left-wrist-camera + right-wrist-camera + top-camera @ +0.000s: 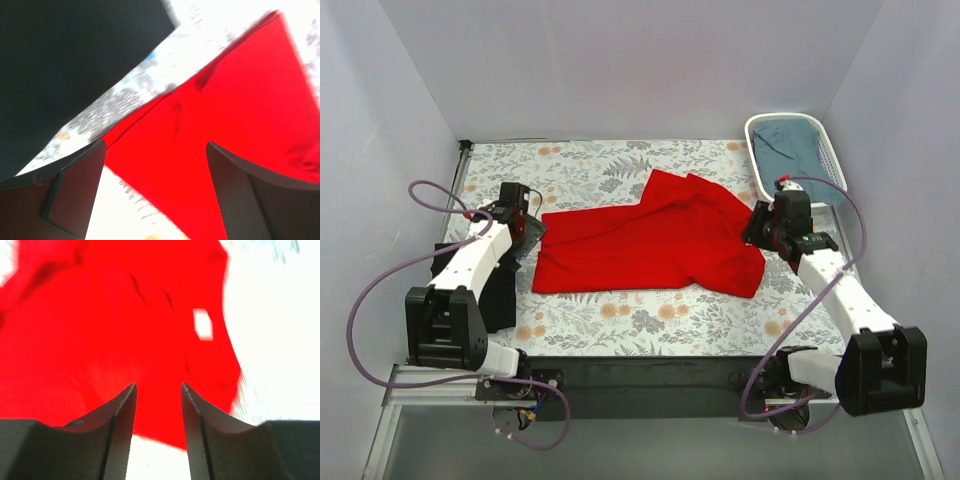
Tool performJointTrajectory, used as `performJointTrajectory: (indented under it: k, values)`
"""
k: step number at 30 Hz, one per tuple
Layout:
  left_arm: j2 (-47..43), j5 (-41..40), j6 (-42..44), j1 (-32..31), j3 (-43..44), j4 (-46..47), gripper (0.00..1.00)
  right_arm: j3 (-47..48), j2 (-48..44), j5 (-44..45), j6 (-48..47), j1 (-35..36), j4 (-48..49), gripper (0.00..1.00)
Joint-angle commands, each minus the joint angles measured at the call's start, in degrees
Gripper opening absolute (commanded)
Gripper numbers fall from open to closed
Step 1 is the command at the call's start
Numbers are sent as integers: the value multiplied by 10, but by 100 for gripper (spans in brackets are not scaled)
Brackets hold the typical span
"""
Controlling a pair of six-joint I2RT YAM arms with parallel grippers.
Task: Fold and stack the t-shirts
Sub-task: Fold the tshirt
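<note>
The red t-shirt (650, 245) lies spread and rumpled across the middle of the table, its right part bunched into folds. Its white neck label (202, 324) shows in the right wrist view. The black t-shirt (503, 292) lies at the table's left edge, partly under the left arm. My left gripper (527, 235) hovers over the red shirt's left edge, open wide, nothing between its fingers (75, 192). Below it lie red cloth (225, 125) and black cloth (65, 65). My right gripper (761, 230) hangs over the shirt's right edge, partly closed; only red cloth (100, 340) lies below it.
A white basket (762, 128) with blue-grey cloth (798, 148) inside stands at the back right corner, just behind the right arm. The floral tablecloth (620, 320) shows in front of and behind the red shirt. White walls enclose the table on three sides.
</note>
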Motion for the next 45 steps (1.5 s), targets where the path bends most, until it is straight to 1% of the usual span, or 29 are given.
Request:
performJointTrajectory:
  k: [1,3,7,9,15,27,28,29,31,32,34,35,36,37,39,41,45]
  values:
    - [-44,6,-1,-1,-58,6,77,-67,-67,23,15,-4,-48,46]
    - [-51,25,2,-5,-91,27,70,-106,-91,13,13,-5,-44,47]
    - [-34,51,10,-18,-104,45,68,-136,-79,1,8,-5,-37,45]
    - [-30,54,10,-24,-104,48,68,-143,-69,-1,10,-5,-29,42]
    - [-12,56,10,-37,-94,60,68,-154,-35,-4,12,-4,-24,37]
    - [32,61,11,-44,-80,74,67,-162,0,-11,9,-4,-20,35]
    - [35,61,11,-44,-80,74,67,-159,1,-11,8,-4,-21,34]
    - [37,61,12,-44,-80,74,67,-156,1,-11,6,-4,-25,22]
    - [40,59,13,-44,-80,75,67,-134,3,-3,-1,-4,-35,5]
    - [44,60,14,-44,-78,75,67,-124,3,3,-6,-4,-51,1]
    - [47,59,15,-44,-76,75,67,-82,5,23,-22,-4,-70,1]
    - [50,58,17,-44,-77,76,68,-63,9,31,-28,-4,-95,1]
    - [51,58,17,-44,-75,75,67,-46,18,53,-34,-5,-108,1]
    - [53,58,18,-44,-74,75,67,-13,22,63,-44,-4,-120,1]
    - [57,58,21,-44,-72,76,67,13,32,82,-54,-4,-142,1]
    - [60,57,22,-44,-69,75,67,53,50,94,-66,-4,-160,1]
    - [66,58,23,-44,-64,75,68,94,90,88,-80,-4,-166,1]
